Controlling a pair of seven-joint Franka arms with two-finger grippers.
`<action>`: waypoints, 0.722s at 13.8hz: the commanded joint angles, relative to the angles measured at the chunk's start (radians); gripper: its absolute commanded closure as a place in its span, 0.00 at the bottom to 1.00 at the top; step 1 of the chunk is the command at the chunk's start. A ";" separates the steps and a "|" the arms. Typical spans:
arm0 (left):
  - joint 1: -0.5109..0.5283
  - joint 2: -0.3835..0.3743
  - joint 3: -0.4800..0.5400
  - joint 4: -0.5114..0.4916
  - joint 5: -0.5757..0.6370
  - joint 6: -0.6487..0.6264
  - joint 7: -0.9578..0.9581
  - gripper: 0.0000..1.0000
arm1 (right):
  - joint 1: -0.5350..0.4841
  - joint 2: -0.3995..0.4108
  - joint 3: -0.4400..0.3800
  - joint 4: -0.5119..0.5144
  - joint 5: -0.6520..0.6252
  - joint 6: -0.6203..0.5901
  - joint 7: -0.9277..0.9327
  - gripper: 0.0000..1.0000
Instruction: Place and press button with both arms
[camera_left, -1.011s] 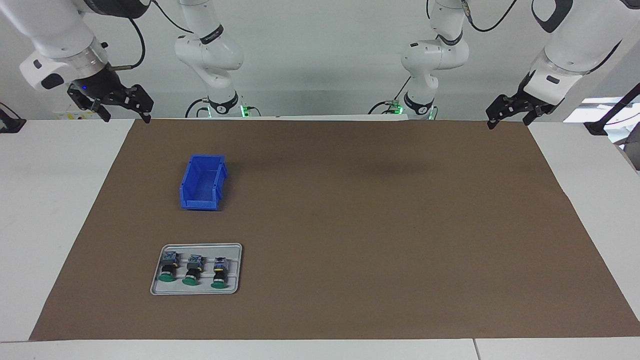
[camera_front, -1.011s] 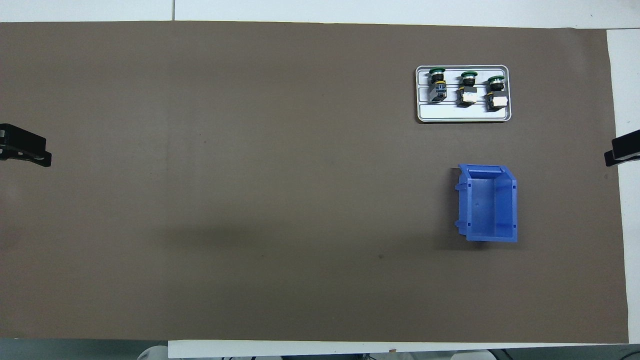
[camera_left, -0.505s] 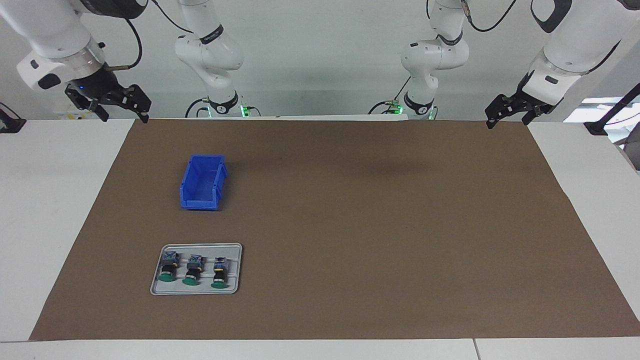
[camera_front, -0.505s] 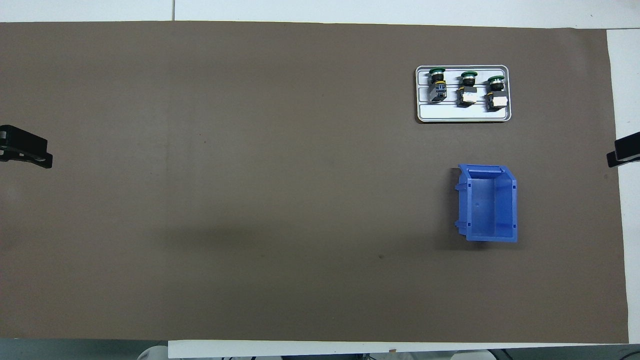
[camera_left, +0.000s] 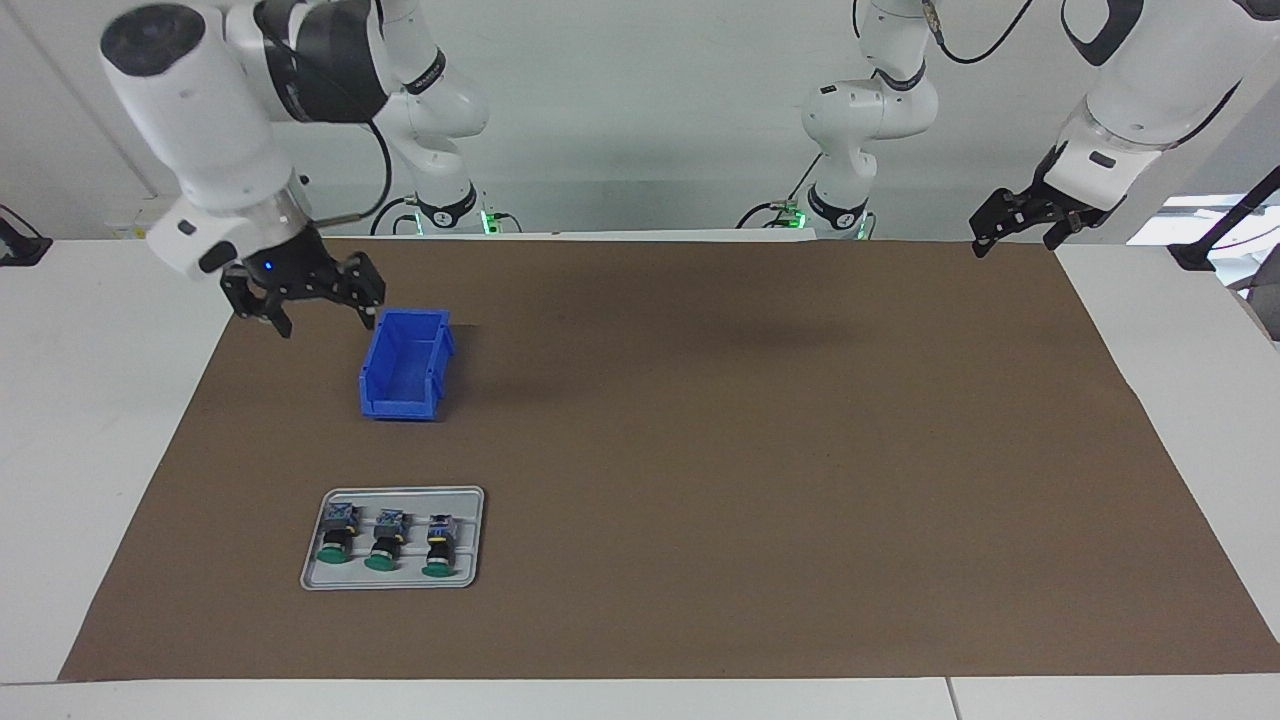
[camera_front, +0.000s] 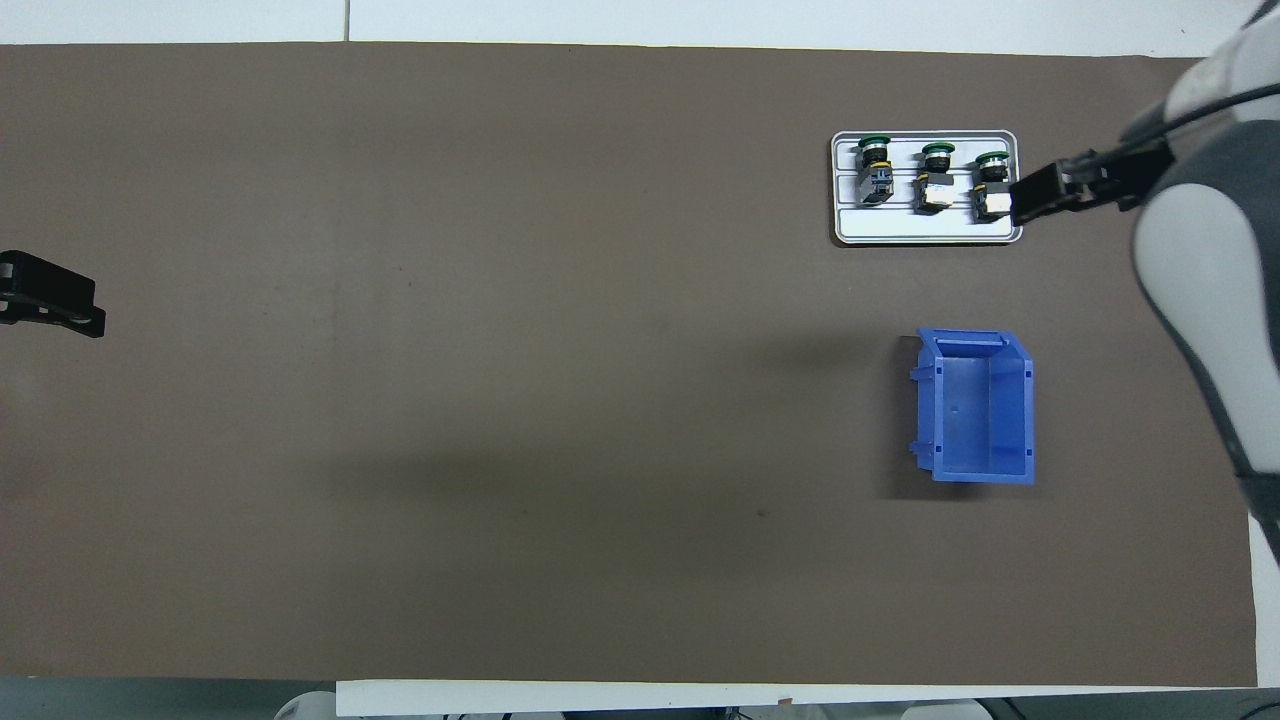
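Three green-capped buttons (camera_left: 385, 540) (camera_front: 936, 175) lie in a row on a grey tray (camera_left: 470, 500) (camera_front: 925, 232), toward the right arm's end of the table. My right gripper (camera_left: 325, 325) (camera_front: 1040, 192) hangs open and empty in the air, over the brown mat near the tray. It is well above the table and touches nothing. My left gripper (camera_left: 1015, 245) (camera_front: 70, 310) waits open and empty above the mat at the left arm's end.
The blue bin (camera_front: 975, 405) stands open-topped and empty, nearer to the robots than the tray. A brown mat (camera_left: 700, 450) covers most of the white table. The right arm's white forearm (camera_front: 1200, 300) reaches in above the mat's edge beside the bin.
The right arm has swung out from the table's corner, and its gripper has come down over the mat near the tray. The left arm, buttons, tray and bin have not moved.
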 joint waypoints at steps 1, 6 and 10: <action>-0.009 -0.030 0.007 -0.032 -0.004 0.004 -0.004 0.00 | 0.043 0.213 0.003 0.142 -0.014 0.097 0.023 0.00; -0.008 -0.030 0.007 -0.032 -0.004 0.001 -0.001 0.00 | 0.088 0.411 0.003 0.208 -0.014 0.260 0.089 0.14; -0.003 -0.030 0.007 -0.030 -0.004 0.001 -0.001 0.00 | 0.076 0.427 0.003 0.200 -0.049 0.283 0.089 0.17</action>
